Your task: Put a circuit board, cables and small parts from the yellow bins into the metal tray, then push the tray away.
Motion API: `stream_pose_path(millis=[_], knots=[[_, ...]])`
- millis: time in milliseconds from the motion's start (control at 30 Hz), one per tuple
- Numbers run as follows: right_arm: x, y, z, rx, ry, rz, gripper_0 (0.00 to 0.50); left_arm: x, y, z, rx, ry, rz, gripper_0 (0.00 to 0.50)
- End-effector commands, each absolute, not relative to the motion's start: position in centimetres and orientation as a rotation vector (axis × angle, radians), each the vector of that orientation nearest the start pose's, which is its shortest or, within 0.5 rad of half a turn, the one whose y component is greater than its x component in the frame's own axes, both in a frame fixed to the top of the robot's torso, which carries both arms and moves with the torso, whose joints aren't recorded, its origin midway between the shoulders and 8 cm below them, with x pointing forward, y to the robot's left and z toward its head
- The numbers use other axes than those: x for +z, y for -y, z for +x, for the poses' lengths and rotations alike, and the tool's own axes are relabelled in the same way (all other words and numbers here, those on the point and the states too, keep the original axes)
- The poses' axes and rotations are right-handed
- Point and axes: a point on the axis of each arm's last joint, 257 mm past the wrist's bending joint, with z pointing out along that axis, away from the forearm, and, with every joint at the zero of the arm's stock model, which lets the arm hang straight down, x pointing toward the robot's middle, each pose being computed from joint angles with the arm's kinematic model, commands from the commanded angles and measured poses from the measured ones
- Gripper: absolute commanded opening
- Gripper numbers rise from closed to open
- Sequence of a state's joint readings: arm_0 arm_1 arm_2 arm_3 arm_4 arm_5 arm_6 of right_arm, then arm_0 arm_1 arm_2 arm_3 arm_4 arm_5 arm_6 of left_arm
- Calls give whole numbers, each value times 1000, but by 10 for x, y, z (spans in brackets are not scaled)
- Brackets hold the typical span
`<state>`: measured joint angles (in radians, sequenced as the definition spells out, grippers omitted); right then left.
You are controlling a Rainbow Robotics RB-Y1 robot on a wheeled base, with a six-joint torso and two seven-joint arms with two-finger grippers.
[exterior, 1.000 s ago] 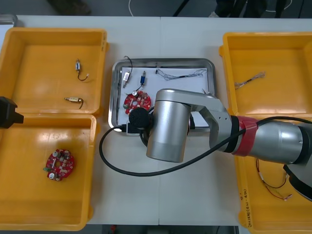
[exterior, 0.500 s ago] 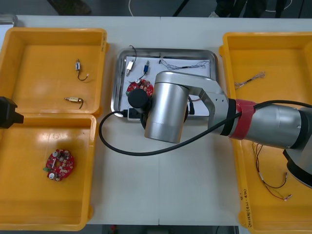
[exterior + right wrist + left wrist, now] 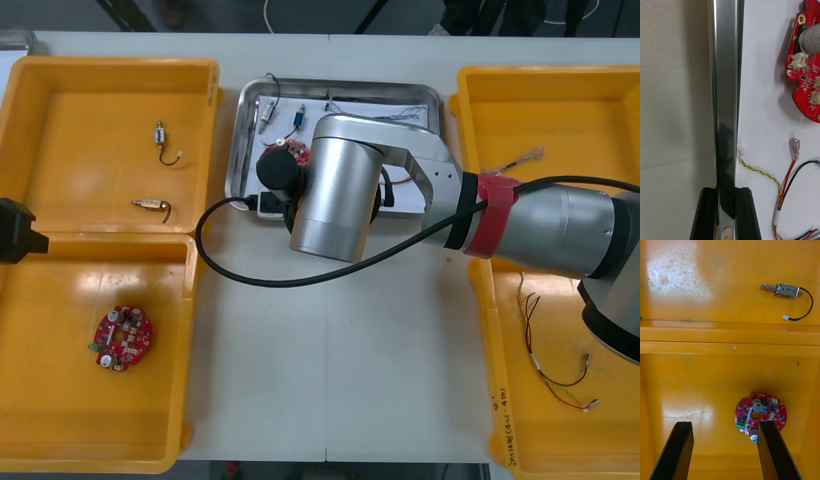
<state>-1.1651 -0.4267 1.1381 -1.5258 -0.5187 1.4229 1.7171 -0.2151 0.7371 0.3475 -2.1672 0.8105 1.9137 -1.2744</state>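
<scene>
So the shiny rectangular metal tray [image 3: 340, 85] is sat at the far middle of the light table [image 3: 330, 350], between the yellow plastic bins [image 3: 188, 350], and it looks loaded. A round red circuit board [image 3: 807, 75], a thin red wire [image 3: 788, 176], a twisted yellow cable [image 3: 760, 171] beside it and a couple of small metal parts [image 3: 266, 112] can be seen on its white inside.

The tray's near rim is straddled by the right gripper [image 3: 727, 195], which is probably why the arm is stretched across the table like that: a hold on the edge is what's needed for the tray to be shoved away. The jaws are closed down to just the rim's thickness. The metal edge is pinched between the two black fingers [image 3: 709, 213] and nothing else is caught.

The left gripper [image 3: 726, 425] is held idle over the near left bin [image 3: 696, 382], jaws spread wide with nothing gripped. A second red circuit board [image 3: 760, 414] can be seen lying on the bin floor below them.
</scene>
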Motion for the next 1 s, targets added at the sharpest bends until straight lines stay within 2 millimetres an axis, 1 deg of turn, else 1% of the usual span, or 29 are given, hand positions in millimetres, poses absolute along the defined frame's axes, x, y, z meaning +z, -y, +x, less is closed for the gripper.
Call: stream_pose_path(millis=[33, 367, 600, 1000], knots=[[-183, -16, 533, -676, -1783, -1729, 0, -152, -365, 386, 13, -2623, 76, 500], [-173, -25, 549, -659, -1736, -1710, 0, -152, -365, 386, 13, -2623, 76, 500], [-171, -22, 563, -678, -1713, -1696, 0, -152, -365, 386, 13, -2623, 76, 500], [-160, -25, 585, -696, -1635, -1696, 0, -152, -365, 386, 13, -2623, 76, 500]])
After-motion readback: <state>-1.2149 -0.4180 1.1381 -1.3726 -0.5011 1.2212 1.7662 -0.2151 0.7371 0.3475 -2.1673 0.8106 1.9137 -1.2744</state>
